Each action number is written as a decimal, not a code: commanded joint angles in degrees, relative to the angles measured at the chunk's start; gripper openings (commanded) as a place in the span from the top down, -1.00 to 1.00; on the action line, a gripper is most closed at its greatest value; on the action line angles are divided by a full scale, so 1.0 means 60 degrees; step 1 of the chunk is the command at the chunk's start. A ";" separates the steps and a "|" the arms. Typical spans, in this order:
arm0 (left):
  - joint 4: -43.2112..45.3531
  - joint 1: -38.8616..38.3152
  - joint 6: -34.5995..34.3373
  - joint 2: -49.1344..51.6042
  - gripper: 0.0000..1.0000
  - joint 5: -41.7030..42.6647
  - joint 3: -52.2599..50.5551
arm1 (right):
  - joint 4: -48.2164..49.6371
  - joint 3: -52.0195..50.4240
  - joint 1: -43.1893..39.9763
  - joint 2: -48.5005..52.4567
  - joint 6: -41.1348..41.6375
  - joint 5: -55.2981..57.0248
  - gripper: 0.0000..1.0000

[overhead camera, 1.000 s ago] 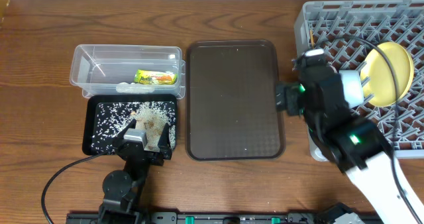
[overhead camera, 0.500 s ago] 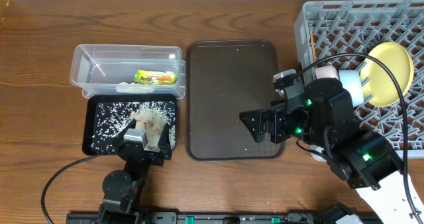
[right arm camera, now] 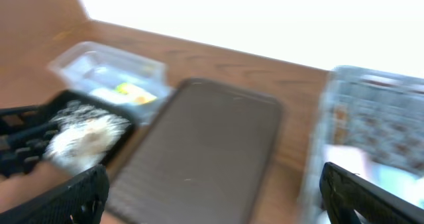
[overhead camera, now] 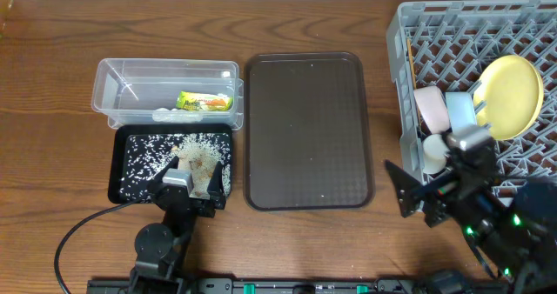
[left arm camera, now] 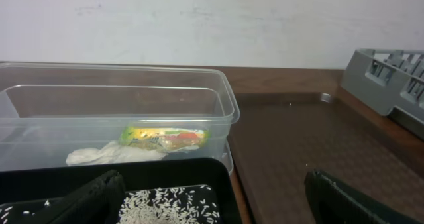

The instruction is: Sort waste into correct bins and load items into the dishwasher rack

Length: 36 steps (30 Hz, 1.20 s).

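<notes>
Overhead: right gripper (overhead camera: pixel 416 198) spread wide, empty; dishwasher rack (overhead camera: pixel 409 33) just ahead-right, yellow plate (overhead camera: pixel 509 85) inside. Left gripper (overhead camera: pixel 193 183) parted at black tray (overhead camera: pixel 113 168); snack wrapper (overhead camera: pixel 204 101) ahead in clear tub (overhead camera: pixel 165 63).

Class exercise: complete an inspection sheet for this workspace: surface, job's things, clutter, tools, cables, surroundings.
Surface: brown wooden table.
Job's things: snack wrapper and white scrap in clear tub; rice in black tray; yellow plate, pinkish bowl, blue bowl in grey rack.
Clutter: dark brown serving tray mid-table.
Tools: left tool open at black tray's near edge; right tool open, empty, beside rack.
Cables: black cable looping from left arm.
Surroundings: white wall behind.
</notes>
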 commanded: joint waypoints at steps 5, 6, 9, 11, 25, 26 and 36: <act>-0.0135 0.0047 0.0091 -0.0066 -0.79 0.0029 -0.0266 | 0.1275 -0.2878 -0.0506 -0.2004 -0.0805 0.0838 -0.98; -0.0138 0.0047 0.0091 -0.0066 -0.79 0.0029 -0.0266 | 0.1603 -0.3355 -0.0506 -0.2284 -0.0805 0.0838 -0.98; -0.0135 0.0047 0.0091 -0.0066 -0.79 0.0029 -0.0266 | 0.2663 -0.4841 -0.0506 -0.3177 -0.0798 0.0612 -0.98; -0.0138 0.0047 0.0091 -0.0066 -0.79 0.0029 -0.0266 | 0.3217 -0.5672 -0.0506 -0.3719 -0.0801 0.0470 -0.98; -0.0138 0.0047 0.0091 -0.0066 -0.79 0.0029 -0.0266 | 0.6608 -0.9664 -0.0525 -0.5559 -0.0798 0.0477 -0.99; -0.0138 0.0047 0.0091 -0.0066 -0.79 0.0029 -0.0266 | 0.7012 -0.9806 -0.0525 -0.5555 -0.0801 0.0481 -0.99; -0.0138 0.0047 0.0091 -0.0066 -0.79 0.0029 -0.0266 | 0.7300 -0.9956 -0.0525 -0.5548 -0.0805 0.0517 -0.99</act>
